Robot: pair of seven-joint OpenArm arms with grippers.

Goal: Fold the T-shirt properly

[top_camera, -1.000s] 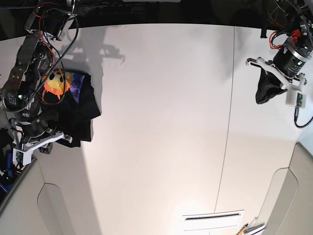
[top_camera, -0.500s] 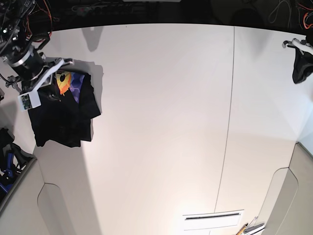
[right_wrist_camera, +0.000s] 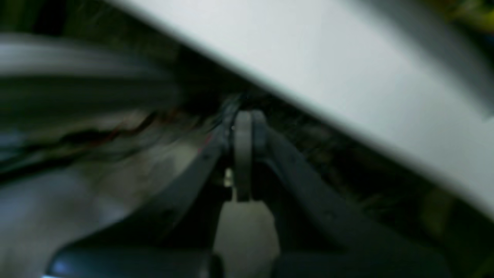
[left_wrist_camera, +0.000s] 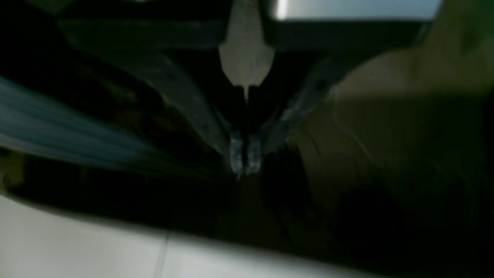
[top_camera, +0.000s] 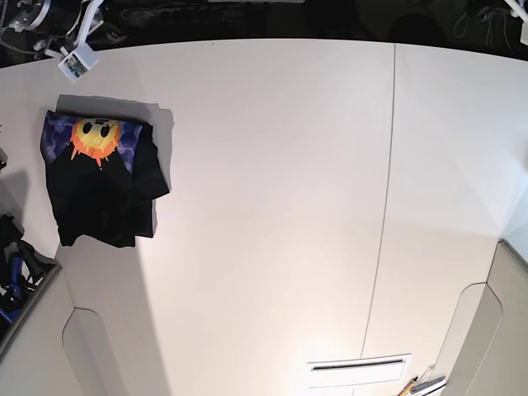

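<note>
The T-shirt (top_camera: 99, 186) lies folded into a compact black rectangle at the table's left side, with the orange sun-face print (top_camera: 95, 139) showing along its far edge. My right gripper (right_wrist_camera: 242, 123) is shut and empty, raised at the far left corner (top_camera: 78, 21), clear of the shirt. My left gripper (left_wrist_camera: 243, 158) is shut, its fingertips together in a dark, blurred view. Only a sliver of it shows at the top right edge of the base view (top_camera: 523, 31).
The white table (top_camera: 272, 206) has a seam line (top_camera: 386, 206) running front to back on the right. A vent slot (top_camera: 359, 367) is near the front edge. Beige panels sit at both front corners, and blue and black gear (top_camera: 10, 276) is at the left edge.
Both arms have pulled back and up to the far corners. The right gripper has left the shirt, so the sun print is now uncovered. The shirt stays folded in place.
</note>
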